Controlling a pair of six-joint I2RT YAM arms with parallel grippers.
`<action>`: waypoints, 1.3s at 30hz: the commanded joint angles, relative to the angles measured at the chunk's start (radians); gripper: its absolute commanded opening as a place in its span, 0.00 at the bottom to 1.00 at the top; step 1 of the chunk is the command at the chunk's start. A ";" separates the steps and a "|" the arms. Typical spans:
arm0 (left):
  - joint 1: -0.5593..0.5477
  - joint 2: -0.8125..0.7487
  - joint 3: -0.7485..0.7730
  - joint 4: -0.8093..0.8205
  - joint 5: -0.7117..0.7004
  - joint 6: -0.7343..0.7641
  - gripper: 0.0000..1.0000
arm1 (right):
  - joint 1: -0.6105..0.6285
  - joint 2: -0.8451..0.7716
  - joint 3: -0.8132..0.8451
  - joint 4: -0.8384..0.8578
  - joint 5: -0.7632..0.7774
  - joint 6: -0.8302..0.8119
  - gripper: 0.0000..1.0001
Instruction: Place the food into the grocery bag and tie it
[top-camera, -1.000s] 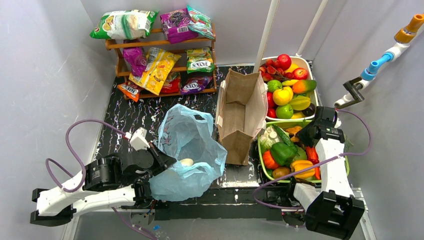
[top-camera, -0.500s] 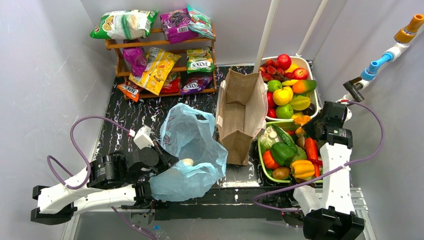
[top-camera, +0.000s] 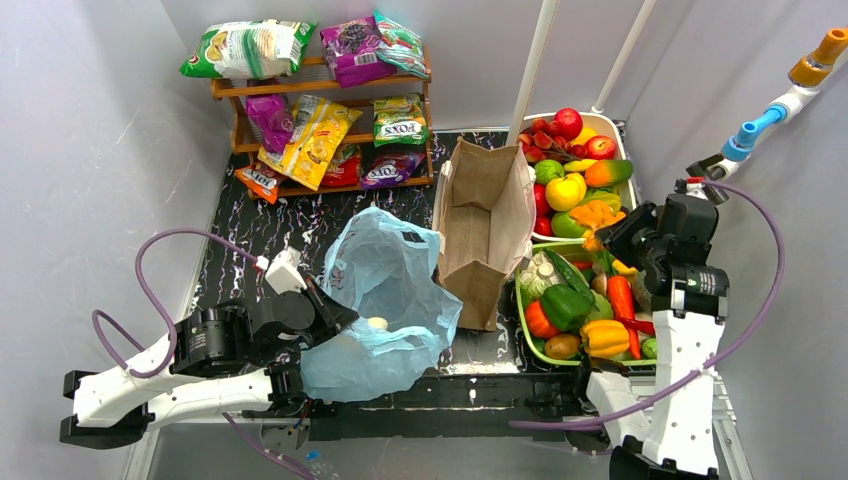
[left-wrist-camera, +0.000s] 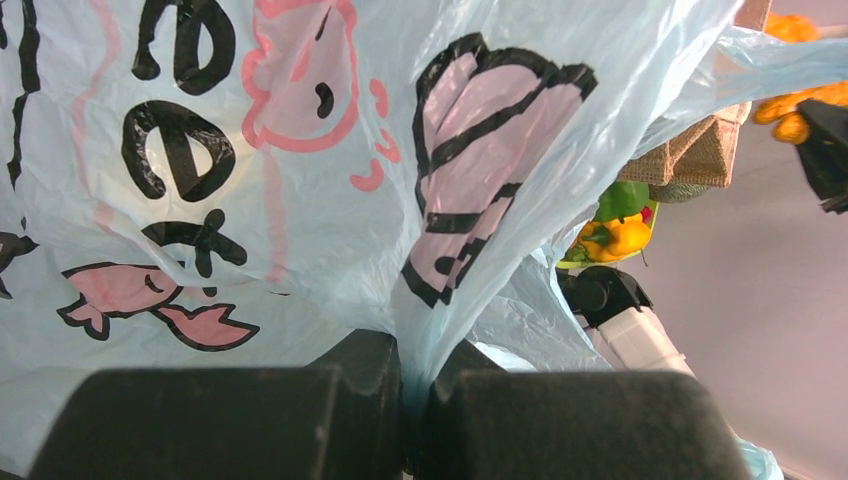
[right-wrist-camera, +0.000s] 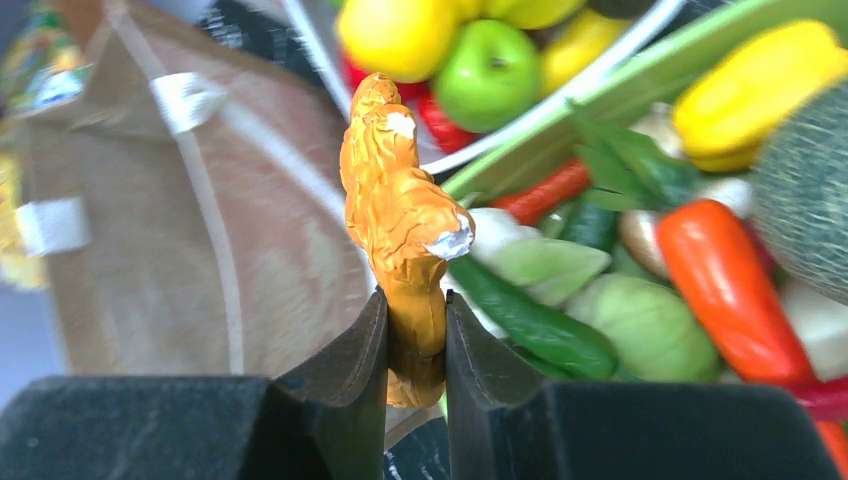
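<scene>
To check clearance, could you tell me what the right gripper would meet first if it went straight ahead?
Probably the brown paper bag; the right gripper, shut on the orange food piece, points toward it, though height is unclear.

Left claw (left-wrist-camera: 415, 378) and right claw (right-wrist-camera: 416, 325) both clamped.

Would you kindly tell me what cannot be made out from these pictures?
Top view: contents of the grocery bag; its folded film covers nearly everything.
Left wrist view: tips of the left fingers, buried in bag film.
Right wrist view: lower end of the orange food piece, hidden between the right fingers.
</scene>
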 joint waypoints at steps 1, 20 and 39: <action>0.005 -0.003 0.034 -0.019 -0.055 0.011 0.00 | 0.054 -0.022 0.117 0.016 -0.216 -0.031 0.01; 0.004 -0.022 0.035 -0.042 -0.117 0.019 0.00 | 0.668 0.108 0.460 0.175 -0.652 -0.127 0.01; 0.004 -0.101 0.042 -0.128 -0.137 -0.019 0.00 | 1.315 0.585 0.764 -0.056 0.017 -0.240 0.01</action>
